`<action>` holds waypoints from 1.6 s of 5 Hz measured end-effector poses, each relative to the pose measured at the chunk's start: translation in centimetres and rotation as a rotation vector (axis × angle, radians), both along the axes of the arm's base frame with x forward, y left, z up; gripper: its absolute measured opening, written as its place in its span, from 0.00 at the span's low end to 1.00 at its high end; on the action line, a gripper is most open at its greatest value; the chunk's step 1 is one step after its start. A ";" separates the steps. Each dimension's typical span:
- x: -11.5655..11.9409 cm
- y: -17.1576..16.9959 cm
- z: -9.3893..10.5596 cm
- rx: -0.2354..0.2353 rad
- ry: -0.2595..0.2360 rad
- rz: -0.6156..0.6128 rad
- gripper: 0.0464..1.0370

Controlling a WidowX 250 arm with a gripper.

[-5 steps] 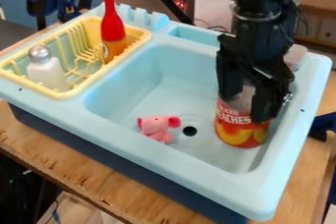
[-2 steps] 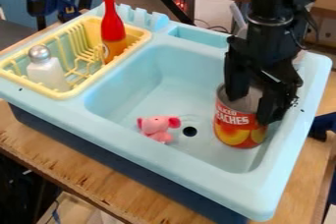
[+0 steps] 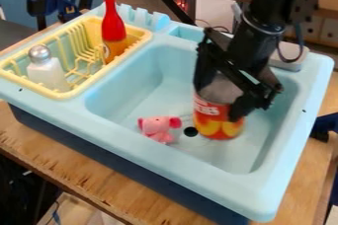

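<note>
My end effector [image 3: 218, 101] hangs over the right half of the pale blue sink [image 3: 300, 135], as the camera sees it, and has hold of a food can [image 3: 218, 126], its fingers spread as wide as the can and set on opposite sides of it, near its top. The can is close to upright, with its grey top between my fingers and its red label, with yellow and orange fruit low down, turned to the sink's near edge; I cannot tell whether its base touches the basin floor. Just beside it is the round black drain hole [image 3: 190, 131], and on the other side of that hole a small pink toy [image 3: 157, 129] with big round ears sits on the basin floor, toward the near edge. At the sink's left end is a yellow dish rack [image 3: 64, 95], where a red and orange bottle [image 3: 113, 27] stands upright near the far edge and a white shaker [image 3: 46, 72] with a silver cap leans near the left corner. A pale grey object [image 3: 288, 57] lies by the sink's far right corner. The sink itself stands on a wooden worktop [image 3: 79, 172], whose near edge runs at a slant below it, and a dark blue clamp [image 3: 50, 3] shows beyond the far left corner
</note>
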State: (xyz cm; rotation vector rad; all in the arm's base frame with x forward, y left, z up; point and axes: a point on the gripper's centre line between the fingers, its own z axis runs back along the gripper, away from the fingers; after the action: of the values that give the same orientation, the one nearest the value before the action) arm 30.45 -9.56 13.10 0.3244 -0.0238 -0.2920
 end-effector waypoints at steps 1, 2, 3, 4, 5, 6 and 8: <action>0.1 1.8 1.3 0.116 -0.008 0.062 0.96; 1.1 4.4 2.2 0.155 -0.041 0.137 0.96; 2.1 8.1 1.7 0.073 -0.067 0.214 0.96; 2.0 9.5 1.3 -0.038 -0.077 0.221 0.96; 1.4 9.8 1.2 -0.069 -0.061 0.226 0.96; 0.6 9.6 2.6 -0.106 -0.097 0.233 0.96; -1.9 7.6 4.3 -0.244 -0.039 0.216 0.96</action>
State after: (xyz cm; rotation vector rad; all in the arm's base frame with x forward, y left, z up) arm 28.51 -1.98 17.38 0.0884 -0.0623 -0.0670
